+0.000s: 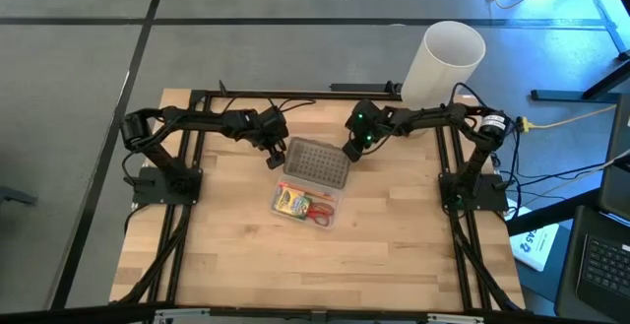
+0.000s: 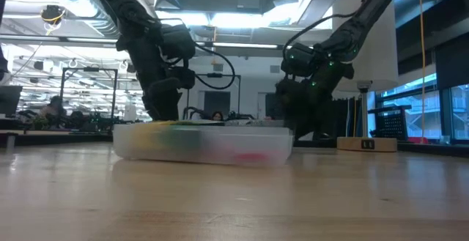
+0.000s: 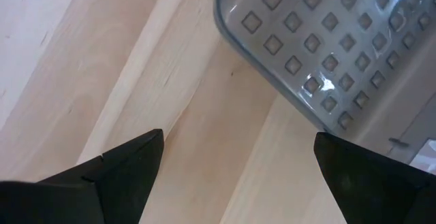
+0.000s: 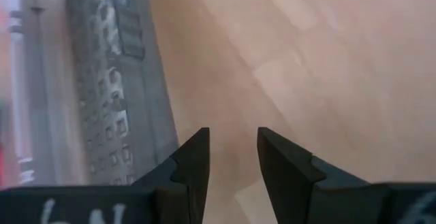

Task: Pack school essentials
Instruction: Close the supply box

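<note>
Two dark arms work over one pale wooden plank desk (image 1: 246,255). One clear rectangular plastic case (image 1: 307,204) lies near the desk's middle, with one grey dimpled lid (image 1: 317,162) lying flat just behind it, touching or nearly touching its far edge. One tall white cylinder (image 1: 443,63) stands at the far right corner.

The high view shows the contents of the case: one green-yellow crayon box (image 1: 291,200) on the left side and one pair of red-handled scissors (image 1: 320,212) on the right side, the two close together. One orange pencil lies lengthwise in the case behind them. The low view shows the case only as a low translucent wall with blurred green, yellow and red patches behind it.

The left end effector (image 1: 275,157) sits just beside the lid's left end, its fingers (image 3: 122,166) spread wide and empty over bare wood; its wrist view shows the lid's rounded corner and its grid of square dimples. The right end effector (image 1: 352,151) sits at the lid's right end, its fingers (image 4: 194,166) set a narrow gap apart with nothing between them; its wrist view shows the lid edge-on alongside.
</note>
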Tool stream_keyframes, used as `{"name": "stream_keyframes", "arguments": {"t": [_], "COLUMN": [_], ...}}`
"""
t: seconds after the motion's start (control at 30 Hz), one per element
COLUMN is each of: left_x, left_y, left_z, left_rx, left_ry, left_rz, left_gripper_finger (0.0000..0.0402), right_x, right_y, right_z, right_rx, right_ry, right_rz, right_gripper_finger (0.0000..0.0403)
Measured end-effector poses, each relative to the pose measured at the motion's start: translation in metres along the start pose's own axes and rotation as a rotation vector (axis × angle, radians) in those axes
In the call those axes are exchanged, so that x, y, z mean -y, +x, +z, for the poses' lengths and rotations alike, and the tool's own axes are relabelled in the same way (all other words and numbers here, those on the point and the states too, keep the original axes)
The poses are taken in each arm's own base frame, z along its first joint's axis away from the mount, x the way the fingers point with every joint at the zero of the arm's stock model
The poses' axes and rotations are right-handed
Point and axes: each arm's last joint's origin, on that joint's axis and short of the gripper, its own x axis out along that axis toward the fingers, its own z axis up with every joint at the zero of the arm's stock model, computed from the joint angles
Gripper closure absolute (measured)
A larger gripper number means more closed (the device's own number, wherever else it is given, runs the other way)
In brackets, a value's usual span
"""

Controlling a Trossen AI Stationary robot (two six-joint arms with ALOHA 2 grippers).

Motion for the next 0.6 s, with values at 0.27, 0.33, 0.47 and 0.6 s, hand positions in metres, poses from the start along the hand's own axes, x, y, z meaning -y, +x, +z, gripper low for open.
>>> {"name": "stream_keyframes", "arguments": {"t": [0.27,0.33,0.47,0.6], "left_x": [0.002,0.002,0.002,0.002], "left_y": [0.0,0.0,0.0,0.0], "left_z": [0.0,0.0,0.0,0.0], "left_rx": [0.004,0.003,0.002,0.001], "left_ry": [0.003,0.0,-0.012,-0.012], "left_rz": [-0.005,-0.005,-0.005,-0.005], "left_gripper_finger": [0.0028,0.0028,0.0028,0.0028], "right_x": [-0.004,-0.004,0.001,0.003], "right_y": [0.0,0.0,0.003,0.009], "right_z": [-0.002,-0.003,-0.008,-0.011], "right_rx": [-0.039,-0.057,-0.087,-0.107], "right_ry": [-0.014,-0.003,0.033,0.038], "right_rz": [0.137,0.132,0.059,0.027], "right_gripper_finger": [0.0277,0.0277,0.0277,0.0277]}}
